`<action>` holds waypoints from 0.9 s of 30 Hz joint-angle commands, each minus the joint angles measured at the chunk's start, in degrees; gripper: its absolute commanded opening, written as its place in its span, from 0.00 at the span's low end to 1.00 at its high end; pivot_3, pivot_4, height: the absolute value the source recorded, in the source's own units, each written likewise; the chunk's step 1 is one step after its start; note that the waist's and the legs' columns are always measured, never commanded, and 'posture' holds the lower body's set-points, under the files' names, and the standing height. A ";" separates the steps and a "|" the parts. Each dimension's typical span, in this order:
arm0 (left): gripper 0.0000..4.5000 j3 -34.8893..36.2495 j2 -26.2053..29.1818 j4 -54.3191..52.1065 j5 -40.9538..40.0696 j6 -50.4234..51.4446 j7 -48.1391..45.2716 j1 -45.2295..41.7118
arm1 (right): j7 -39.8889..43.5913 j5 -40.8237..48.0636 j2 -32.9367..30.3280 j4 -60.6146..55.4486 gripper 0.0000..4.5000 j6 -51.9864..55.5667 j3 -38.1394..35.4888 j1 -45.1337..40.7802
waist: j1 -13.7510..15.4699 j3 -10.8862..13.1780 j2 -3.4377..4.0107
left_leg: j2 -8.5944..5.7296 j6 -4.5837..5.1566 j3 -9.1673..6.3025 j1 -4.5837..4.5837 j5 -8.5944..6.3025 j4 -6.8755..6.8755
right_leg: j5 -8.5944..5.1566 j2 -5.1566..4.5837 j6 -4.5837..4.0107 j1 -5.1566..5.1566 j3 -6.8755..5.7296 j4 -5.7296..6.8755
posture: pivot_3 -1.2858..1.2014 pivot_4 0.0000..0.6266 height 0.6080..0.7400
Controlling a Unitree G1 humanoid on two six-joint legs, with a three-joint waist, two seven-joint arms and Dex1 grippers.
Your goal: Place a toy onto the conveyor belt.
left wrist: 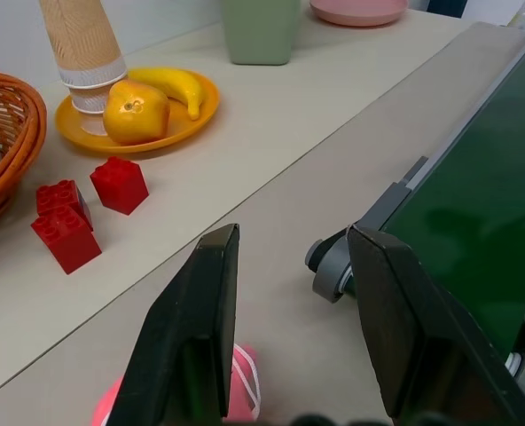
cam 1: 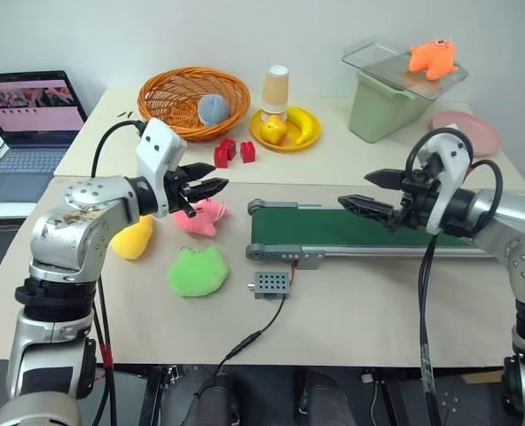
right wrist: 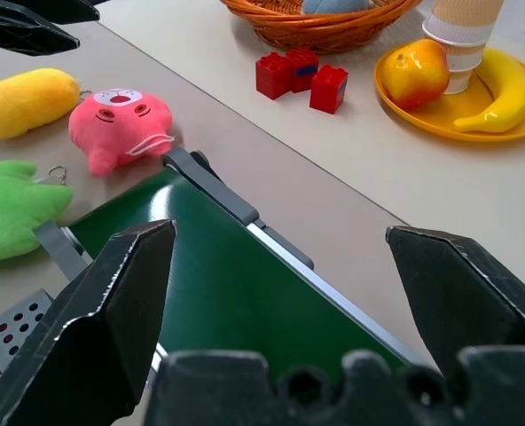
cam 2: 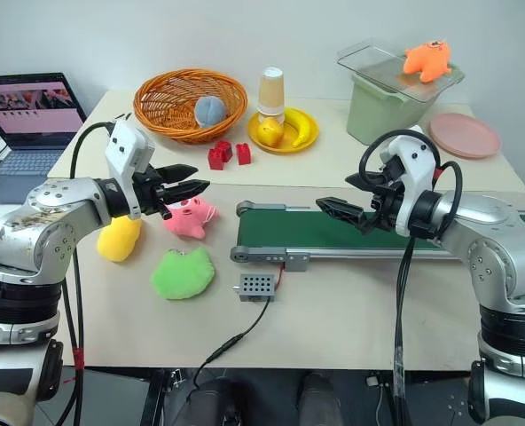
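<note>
Both claws empty: left claw (cam 1: 211, 187) part-open, right claw (cam 1: 370, 192) spread wide above conveyor belt (cam 1: 333, 226).

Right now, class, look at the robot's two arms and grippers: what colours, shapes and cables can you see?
Both arms are rounded silver-grey metal segments with black joints. Each wrist carries a white boxy housing. The left gripper and right gripper each have two black, pointed, wedge-shaped fingers. A black cable loops from each wrist housing: the left one arcs back over the arm, the right one coils above the wrist and hangs down.
</note>
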 commanded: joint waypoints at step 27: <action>0.46 16.63 12.82 5.43 3.12 -2.42 3.14 18.98 | 22.27 3.81 -10.52 8.57 0.99 -1.63 3.46 -8.09 | 0.06 0.02 0.00 | 0.11 -0.01 0.02 0.07 -0.01 -0.16 | -0.07 -0.05 -0.11 -0.07 0.03 0.00 | 0.52 0.24 0.95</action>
